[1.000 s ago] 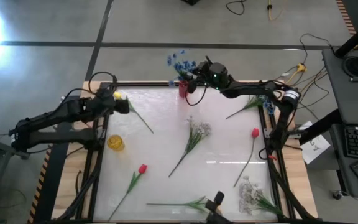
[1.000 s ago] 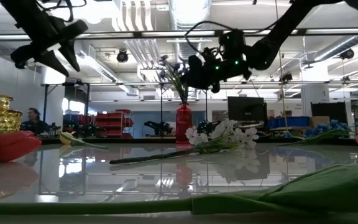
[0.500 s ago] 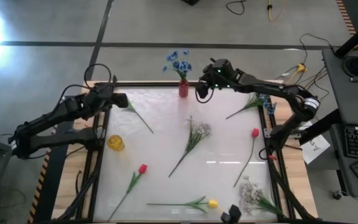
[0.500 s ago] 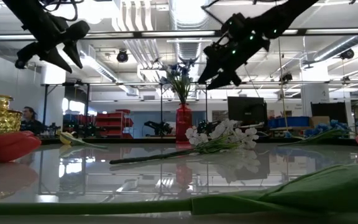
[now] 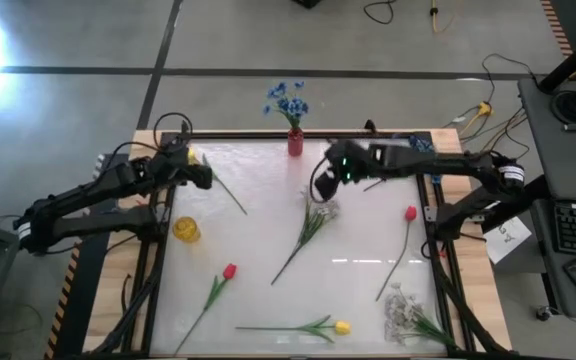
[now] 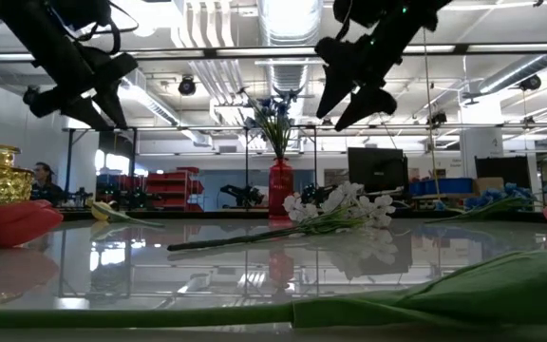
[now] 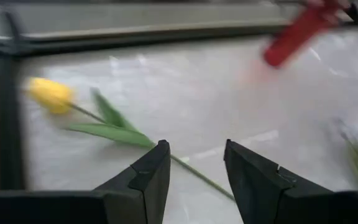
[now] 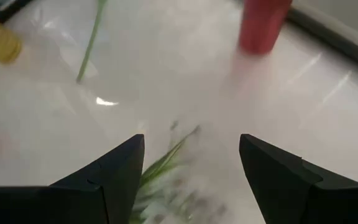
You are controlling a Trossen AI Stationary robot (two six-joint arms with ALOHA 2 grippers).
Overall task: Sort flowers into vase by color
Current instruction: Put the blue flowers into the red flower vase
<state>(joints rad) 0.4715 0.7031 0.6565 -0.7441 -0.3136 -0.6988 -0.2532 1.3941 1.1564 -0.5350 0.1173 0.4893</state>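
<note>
A yellow tulip lies flat by the table's far-left corner, its stem running toward the middle; the left wrist view shows its head. My left gripper hovers open above that stem. A white spray lies mid-table. My right gripper hangs open above its blooms, clear of them in the low view. A blue blossom cluster stands with its stem in a red vase at the far edge.
A gold vase stands near the left edge. Flat on the table lie a red tulip, a second yellow tulip, another red tulip and a white spray. The table has a dark frame.
My right gripper has drawn away from the red vase toward the table's near side and now hangs over the white spray; the blue cluster stays standing in the vase. My left gripper has shifted slightly along the yellow tulip's stem and come a little lower.
</note>
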